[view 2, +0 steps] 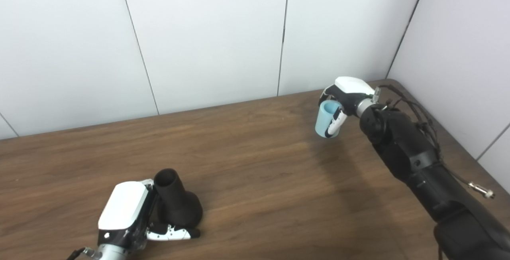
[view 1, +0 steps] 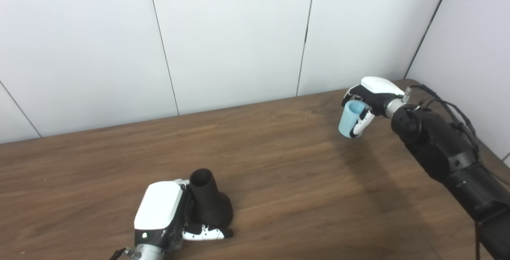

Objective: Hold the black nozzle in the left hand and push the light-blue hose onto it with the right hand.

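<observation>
A dark brown wood-grain worktop (view 1: 279, 180) fills the lower part of both views, its far edge meeting a wall of plain white panels (view 1: 231, 36) split by thin dark seams; a second white wall closes the corner at about 2 o'clock. At about 7 o'clock the left hand (view 1: 167, 216) sits low on the worktop, its fingers (view 1: 205, 234) wrapped around the wide base of the black nozzle (view 1: 209, 202), which stands upright with its narrow open mouth pointing up. Well apart from it, at about 2 o'clock, the right hand (view 1: 368, 102) holds the light-blue hose (view 1: 350, 118), a short tube tilted with its open end upward, the fingers closed around its side. Whether the hose touches the worktop cannot be told. The left arm is cut off by the bottom edge, and most of the fingers behind the nozzle are hidden. The right forearm (view 2: 410, 156) is black with loose cables along it. No writing or brand can be read anywhere.
</observation>
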You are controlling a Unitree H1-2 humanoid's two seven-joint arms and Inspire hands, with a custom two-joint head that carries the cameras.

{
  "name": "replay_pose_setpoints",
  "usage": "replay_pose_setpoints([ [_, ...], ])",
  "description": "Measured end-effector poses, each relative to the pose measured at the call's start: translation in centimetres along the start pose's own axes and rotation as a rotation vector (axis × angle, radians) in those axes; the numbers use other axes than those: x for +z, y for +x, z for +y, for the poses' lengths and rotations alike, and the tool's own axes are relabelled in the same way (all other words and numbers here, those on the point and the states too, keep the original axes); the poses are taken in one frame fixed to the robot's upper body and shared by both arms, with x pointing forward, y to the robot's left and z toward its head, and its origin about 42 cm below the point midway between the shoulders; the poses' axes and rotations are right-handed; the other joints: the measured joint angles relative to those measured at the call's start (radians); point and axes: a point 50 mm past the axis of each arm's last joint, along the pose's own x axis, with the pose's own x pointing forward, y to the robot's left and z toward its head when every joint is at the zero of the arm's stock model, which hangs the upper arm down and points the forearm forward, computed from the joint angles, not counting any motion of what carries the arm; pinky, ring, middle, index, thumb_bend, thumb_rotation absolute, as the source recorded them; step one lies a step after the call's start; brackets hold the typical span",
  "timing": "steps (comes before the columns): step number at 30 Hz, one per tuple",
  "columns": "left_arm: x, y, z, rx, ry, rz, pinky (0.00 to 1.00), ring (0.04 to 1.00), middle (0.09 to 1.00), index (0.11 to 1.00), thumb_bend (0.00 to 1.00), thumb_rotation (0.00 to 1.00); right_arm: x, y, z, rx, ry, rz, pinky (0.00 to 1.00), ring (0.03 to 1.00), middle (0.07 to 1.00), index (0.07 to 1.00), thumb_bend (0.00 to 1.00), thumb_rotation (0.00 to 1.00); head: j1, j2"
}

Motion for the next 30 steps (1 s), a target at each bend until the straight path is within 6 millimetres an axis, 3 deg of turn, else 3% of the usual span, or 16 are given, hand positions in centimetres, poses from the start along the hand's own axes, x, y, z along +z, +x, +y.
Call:
replay_pose_setpoints([
  [7,0.0,0.0,0.0,-0.001,0.001,0.0,0.58,0.576,0.482,0.488,0.52,0.0,-0.1,0.1,0.2,-0.026,0.002,-0.015,0.45,0.426,0.511,0.491,0.52,0.0,0.005,0.003],
  [12,0.1,0.0,0.0,-0.003,0.001,-0.001,0.58,0.572,0.483,0.487,0.52,0.0,0.0,-0.1,0.2,-0.04,0.006,-0.025,0.46,0.418,0.513,0.494,0.52,0.0,0.024,0.006],
  [21,0.8,0.0,-0.1,-0.002,0.018,0.022,0.59,0.582,0.496,0.483,0.52,0.0,2.7,-3.0,-1.9,-0.163,-0.003,-0.178,0.43,0.401,0.517,0.497,0.52,0.0,0.14,0.018],
  [25,1.1,0.0,-0.2,-0.003,0.02,0.029,0.59,0.564,0.483,0.486,0.53,0.0,5.0,-5.0,-3.4,-0.215,0.037,-0.263,0.4,0.405,0.522,0.482,0.52,0.0,0.199,0.021],
  [30,1.8,0.1,-0.5,-0.002,0.039,0.037,0.6,0.578,0.503,0.48,0.52,0.0,10.1,-8.6,-3.3,-0.217,0.114,-0.411,0.4,0.397,0.51,0.501,0.52,0.0,0.245,0.017],
])
